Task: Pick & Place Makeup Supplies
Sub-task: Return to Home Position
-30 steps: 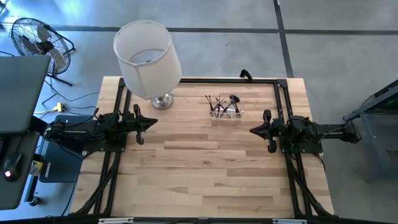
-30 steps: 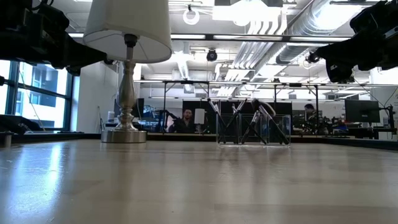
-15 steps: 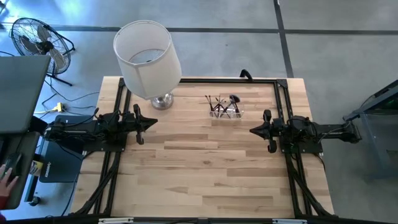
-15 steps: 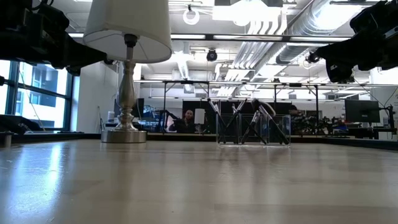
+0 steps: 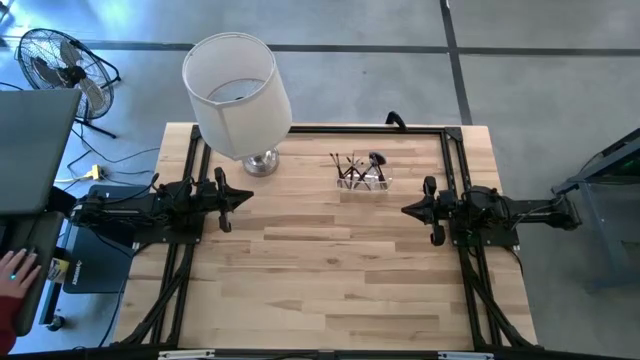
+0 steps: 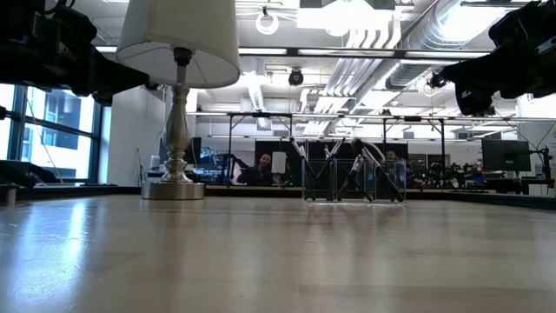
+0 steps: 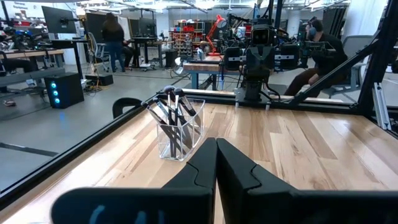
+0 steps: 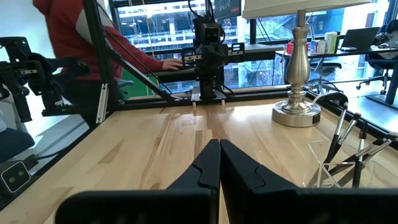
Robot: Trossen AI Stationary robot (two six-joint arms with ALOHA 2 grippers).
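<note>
Both arms are parked; no shift vs. 1 s ago is seen. The L gripper (image 5: pixel 245 197) is held above the desk (image 5: pixel 330 270) near its left edge, pointed inward. The R gripper (image 5: pixel 405 210) is held near the right edge, pointed back at it. In each wrist view the fingers (image 7: pixel 199 168) are seen pressed tip to tip, closed on nothing.

The makeup supplies (image 5: pixel 358 165) are stood in the clear organizer (image 5: pixel 362 181) at the desk's back-centre, just right of the lamp (image 5: pixel 237 85) and well apart from both grippers. The handles are leaned at mixed angles w/ heads up, and one rounded fluffy head is seen at the right end. From the L wrist view the dark brushes are bunched along one side of the organizer. From the R wrist view thin handles are seen crossed inside it, w/ the lamp's silver base beyond. Organizer, supplies and lamp are unmoved across all frames.

Changes are found off the desk only:
- A person's hand (image 5: pixel 12 268) w/ a red sleeve is seen at the high view's lower-left corner, beside the L arm's base. It was not in view 1 s ago, was lower 0.5 s ago, and is now farther up.
- In the low view a bkgd person (image 6: pixel 388 156) is now seen behind the organizer's right part. 1 s ago the person was to the right of it, so a leftward walk is shown.
</note>
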